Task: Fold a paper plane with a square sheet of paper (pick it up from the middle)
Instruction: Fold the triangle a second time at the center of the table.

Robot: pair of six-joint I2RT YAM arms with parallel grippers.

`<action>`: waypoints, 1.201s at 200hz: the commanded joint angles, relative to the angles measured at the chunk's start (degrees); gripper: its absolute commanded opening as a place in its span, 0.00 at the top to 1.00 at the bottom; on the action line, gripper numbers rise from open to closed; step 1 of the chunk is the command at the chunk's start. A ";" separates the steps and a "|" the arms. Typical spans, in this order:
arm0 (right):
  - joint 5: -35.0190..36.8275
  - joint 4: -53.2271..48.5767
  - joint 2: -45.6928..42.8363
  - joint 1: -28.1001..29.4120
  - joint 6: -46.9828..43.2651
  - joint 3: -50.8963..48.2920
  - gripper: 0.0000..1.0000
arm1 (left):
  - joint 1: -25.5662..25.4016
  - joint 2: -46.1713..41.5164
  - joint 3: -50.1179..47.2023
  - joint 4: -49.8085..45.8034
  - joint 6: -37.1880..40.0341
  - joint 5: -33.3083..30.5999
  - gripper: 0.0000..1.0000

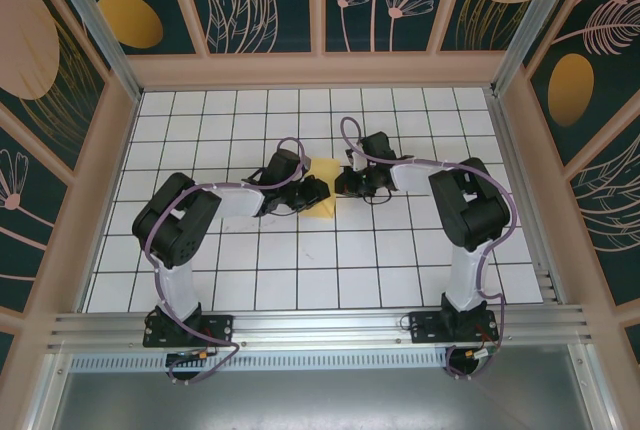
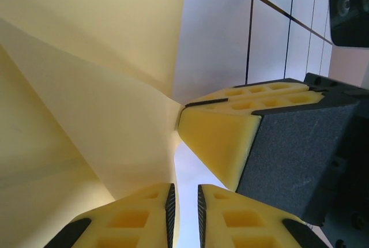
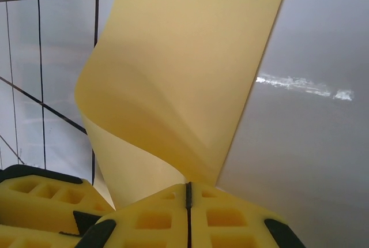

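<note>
- Top view: the square sheet of paper (image 1: 324, 209) sits mid-worktop (image 1: 250, 280), between the left fingers (image 1: 310, 191) and the right fingers (image 1: 352, 182). Its visible part runs roughly near to far. Bare tiles lie all round it, and the walls (image 1: 320, 70) are well apart.
- Left wrist: the left fingers (image 2: 138, 219) stand a thin slit apart, with worktop showing through. The paper's (image 2: 86, 86) creased edge meets the right fingers (image 2: 219, 138).
- Right wrist: the right fingers (image 3: 230, 219) are pressed together on the paper (image 3: 184, 57), which curls upward from them.
</note>
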 commanded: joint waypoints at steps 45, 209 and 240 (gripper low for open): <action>0.92 -1.65 1.71 0.18 -1.58 2.35 0.94 | 0.22 1.80 2.80 -0.06 1.21 1.39 0.80; 1.59 -2.72 3.83 0.33 -2.02 4.71 0.95 | 0.19 3.16 3.14 -1.11 1.68 1.14 0.81; 1.40 -2.78 4.23 0.26 -2.28 5.25 0.95 | 0.19 3.55 3.37 -1.41 1.86 0.95 0.81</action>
